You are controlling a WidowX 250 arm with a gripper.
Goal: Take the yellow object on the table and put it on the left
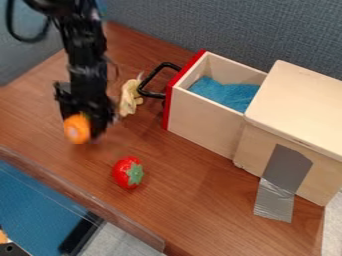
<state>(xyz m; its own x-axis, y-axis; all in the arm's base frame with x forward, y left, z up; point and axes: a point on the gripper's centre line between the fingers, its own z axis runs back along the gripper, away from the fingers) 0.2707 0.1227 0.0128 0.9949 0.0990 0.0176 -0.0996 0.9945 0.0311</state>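
Nearest, at the lower left of the view, a black object [81,234] lay below the edge of the wooden surface [200,210]. A strip of grey tape [286,167] ran down the front of a pale wooden box [304,110], its lower end reaching the surface. Left of the tape, a red toy strawberry [127,172] lay on the surface, its green leafy end turned toward the box.

Farther back and to the left, the black tool [85,125] hung down near the surface, holding a round orange object [77,128] at its fingertips; both were blurred. Whether the orange object touched the surface, I could not tell. Just right of the tool, the pale yellow object [129,97] lay on the surface, between the tool and the black handle [155,80] of an open drawer [204,117].

The drawer had a red front and jutted from the box toward the tool, with blue cloth [227,94] inside. Behind everything stood a grey-blue fabric wall [234,30].
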